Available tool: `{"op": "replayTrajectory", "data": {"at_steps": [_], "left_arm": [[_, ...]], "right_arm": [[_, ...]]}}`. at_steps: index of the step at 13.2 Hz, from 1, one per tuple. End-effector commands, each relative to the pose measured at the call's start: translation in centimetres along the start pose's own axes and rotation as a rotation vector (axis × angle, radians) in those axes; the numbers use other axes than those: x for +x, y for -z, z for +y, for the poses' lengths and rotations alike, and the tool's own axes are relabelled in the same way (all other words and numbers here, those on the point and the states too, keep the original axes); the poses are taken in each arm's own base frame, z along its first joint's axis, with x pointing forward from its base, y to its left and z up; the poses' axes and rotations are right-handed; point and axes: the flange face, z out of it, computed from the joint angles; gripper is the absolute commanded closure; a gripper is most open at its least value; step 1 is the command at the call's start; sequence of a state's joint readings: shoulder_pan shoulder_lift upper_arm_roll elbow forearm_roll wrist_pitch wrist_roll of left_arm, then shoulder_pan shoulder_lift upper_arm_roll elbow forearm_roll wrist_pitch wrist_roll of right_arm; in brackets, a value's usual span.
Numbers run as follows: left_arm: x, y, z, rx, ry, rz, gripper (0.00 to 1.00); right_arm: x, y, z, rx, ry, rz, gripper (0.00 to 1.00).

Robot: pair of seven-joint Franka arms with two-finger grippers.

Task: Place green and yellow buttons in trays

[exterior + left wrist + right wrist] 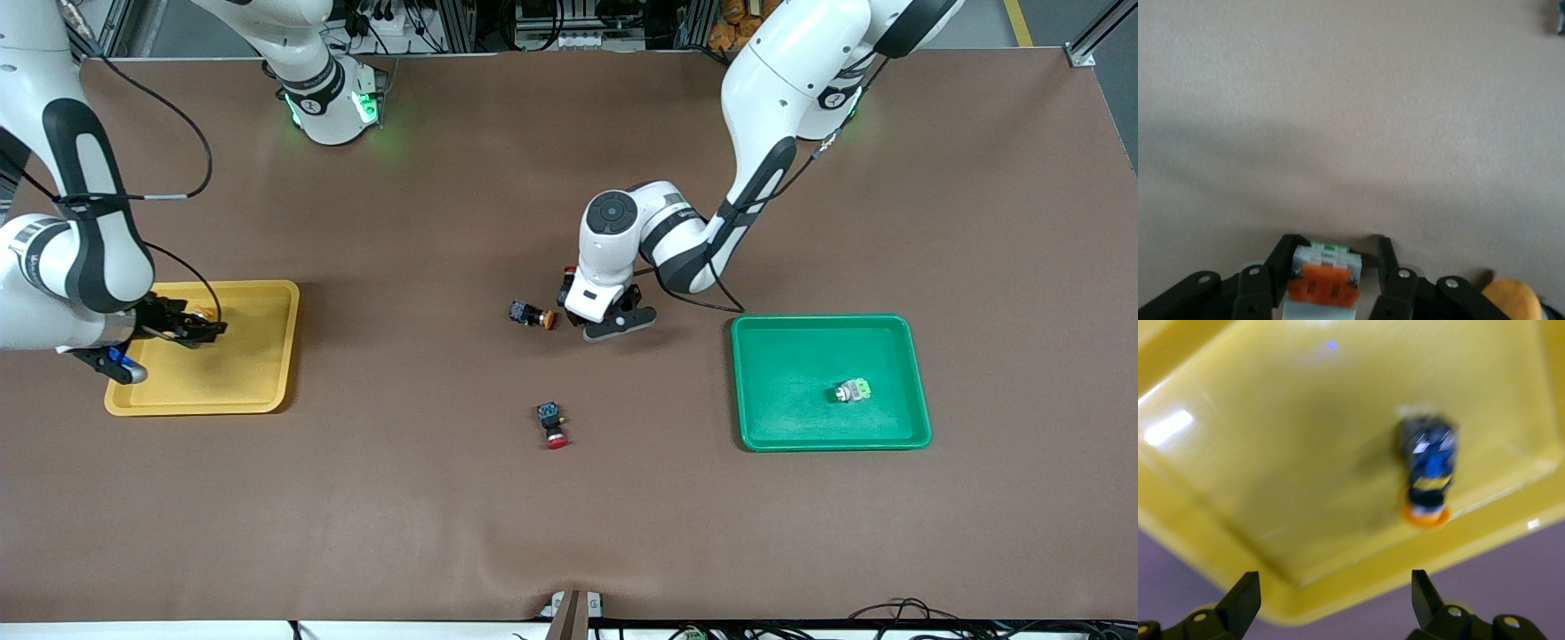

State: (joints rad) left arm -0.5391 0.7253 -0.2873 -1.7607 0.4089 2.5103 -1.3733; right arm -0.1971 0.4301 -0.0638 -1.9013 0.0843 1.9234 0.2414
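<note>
**Brown mat: sorting under way**

Brown table mat (444, 498) carries a stray red-capped switch (552, 425) nearest the camera. Left gripper (1331, 280) closes around an orange-faced grey button (1323, 287) beside a yellow-capped button (532, 315). Right gripper (1331, 600) gapes over the yellow tray (267, 373), where another yellow-capped button (1429, 472) lies. Green tray (782, 418) holds a green button (853, 390).

- The left gripper (1333, 277) is sitting low over the brown table surface (1351, 120), its black fingers (1279, 267) flanking a pale grey button (1323, 285) with an orange face.
- The fingers are closing in on the button's sides.
- An orange-yellow round cap (1511, 300) is showing beside the gripper.
</note>
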Motion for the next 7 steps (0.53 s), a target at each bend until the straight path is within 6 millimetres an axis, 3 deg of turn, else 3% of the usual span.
{"op": "replayTrajectory", "data": {"at_steps": [1,2,3,4,6,7], "left_arm": [[-1.1,-0.3,-0.1,0.049,0.003,0.002,0.49],[-1.4,-0.4,-0.2,0.063,-0.002,-0.001,0.62],[-1.1,0.1,-0.4,0.080,-0.007,0.003,0.82],[-0.3,1.5,-0.5,0.093,-0.011,0.016,1.00],[1.8,5.0,-1.0,0.107,-0.028,0.043,1.00],[4.0,6.7,-2.0,0.105,-0.024,0.058,1.00]], "right_arm": [[-3.7,1.6,-5.0,-0.014,-0.102,-0.026,0.00],[-4.9,1.9,-6.6,-0.012,-0.133,-0.036,0.00],[-6.1,2.0,-8.5,-0.019,-0.162,-0.044,0.00],[-7.3,1.8,-10.6,-0.027,-0.203,-0.040,0.00],[-9.4,1.3,-14.1,-0.056,-0.268,-0.028,0.00],[-10.2,1.1,-15.5,-0.056,-0.294,-0.027,0.00]]}}
